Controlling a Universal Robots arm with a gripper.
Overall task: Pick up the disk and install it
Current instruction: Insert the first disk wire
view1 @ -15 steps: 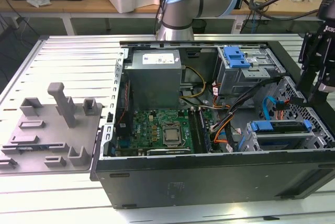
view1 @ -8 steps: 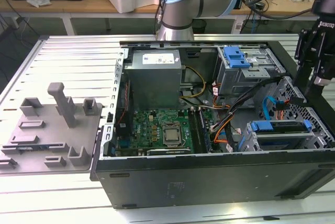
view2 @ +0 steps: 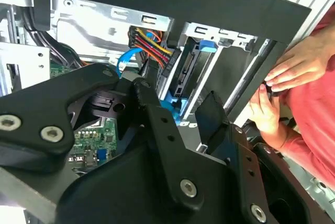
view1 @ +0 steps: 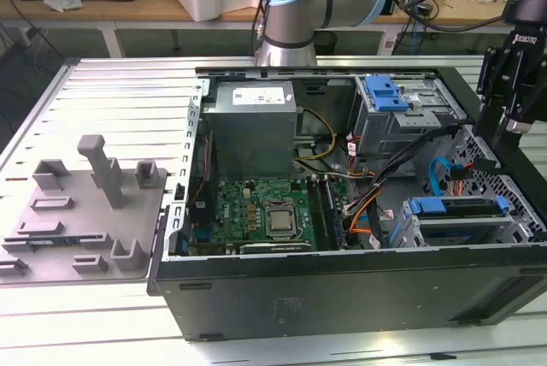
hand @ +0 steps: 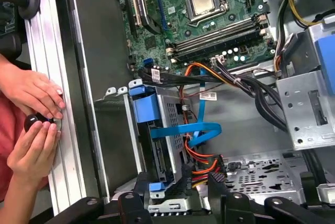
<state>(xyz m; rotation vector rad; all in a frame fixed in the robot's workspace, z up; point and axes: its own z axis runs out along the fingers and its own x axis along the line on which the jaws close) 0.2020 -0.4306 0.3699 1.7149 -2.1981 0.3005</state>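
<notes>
Progress looks close to complete: the flat silver hard drive in its blue plastic carrier bracket, the disk (view1: 457, 208), sits slotted in the lower grey perforated metal drive cage (view1: 517, 227) at the exterior view's right end of the open black computer tower case (view1: 342, 298). In the first wrist view the disk (hand: 163, 145) lies edge-on in that cage, with a flat blue ribbon cable (hand: 183, 130) crossing it; whether any cable is plugged in cannot be told, so seating and connection may be what is left. The black two-finger gripper (view1: 511, 122) hangs above that corner of the case, clear of the disk. In both wrist views its fingers are spread with nothing between them (view2: 176, 94) (hand: 180, 183). Inside the case lie a green motherboard (view1: 256, 212) and a grey power-supply box (view1: 255, 131). The case rests on a silver ribbed aluminium table (view1: 111, 92), beside a grey plastic fixture with upright posts (view1: 94, 203) toward the exterior view's left. A person's hands (hand: 31, 90) rest on the table edge just outside the case wall, fingering a small dark object. Behind stands a wooden workbench (view1: 85, 11) with cables and equipment.
</notes>
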